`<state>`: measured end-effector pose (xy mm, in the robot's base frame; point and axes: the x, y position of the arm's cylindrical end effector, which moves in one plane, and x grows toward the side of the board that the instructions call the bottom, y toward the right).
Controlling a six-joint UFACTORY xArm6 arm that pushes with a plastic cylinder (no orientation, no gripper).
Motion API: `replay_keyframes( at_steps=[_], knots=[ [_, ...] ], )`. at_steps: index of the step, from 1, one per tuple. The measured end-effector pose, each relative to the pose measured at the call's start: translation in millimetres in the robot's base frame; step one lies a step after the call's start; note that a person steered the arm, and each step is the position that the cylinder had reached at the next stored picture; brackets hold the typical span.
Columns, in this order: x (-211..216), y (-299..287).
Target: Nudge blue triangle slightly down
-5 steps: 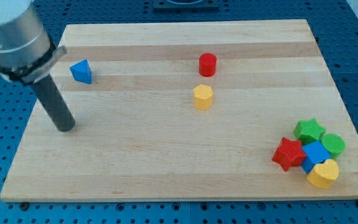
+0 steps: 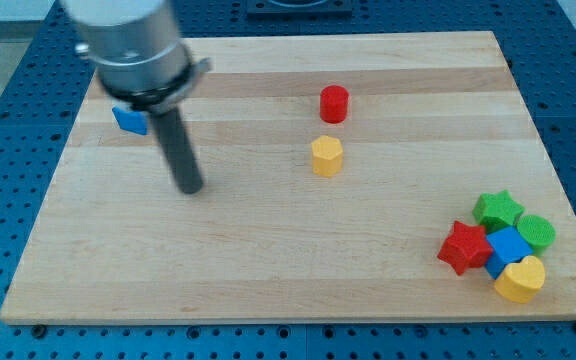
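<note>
**A:** Where's the tip?

**B:** The rod's tip (image 2: 190, 188) is on the wooden board (image 2: 268, 270), left of centre. It sits below and to the view's right of the blue triangle (image 2: 128, 120), near it but apart, not touching.

**A:** And the triangle itself?

**B:** Upper left area of the board, close to the left edge. The arm's grey housing (image 2: 133, 45) hides its upper part, so only the lower part shows.

**A:** Finger state?

**B:** The arm has no fingers, just the straight dark rod, so there's nothing to spread or pinch.

**A:** Other blocks?

**B:** Red cylinder (image 2: 334, 103) at upper centre, yellow hexagon (image 2: 326, 156) just below it, with a gap between them. Both are well right of the tip. A cluster sits at lower right: green star (image 2: 496, 210), green cylinder (image 2: 536, 232), red star (image 2: 464, 248), blue cube (image 2: 509, 247), yellow heart (image 2: 521, 280). They're packed tight, neighbours apparently touching. That cluster is far from the tip and triangle.
</note>
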<state>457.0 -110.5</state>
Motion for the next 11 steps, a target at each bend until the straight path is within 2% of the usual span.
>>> replay_keyframes(
  at_steps=[1,2,4,5,7,10,11],
  knots=[
    [-112.4,25.2],
    [-173.2,-37.3],
    [-180.7,-105.5],
    [-172.1,-105.6],
    [-108.5,-107.2],
    [-111.6,-97.5],
    [-108.6,-43.2]
  ],
)
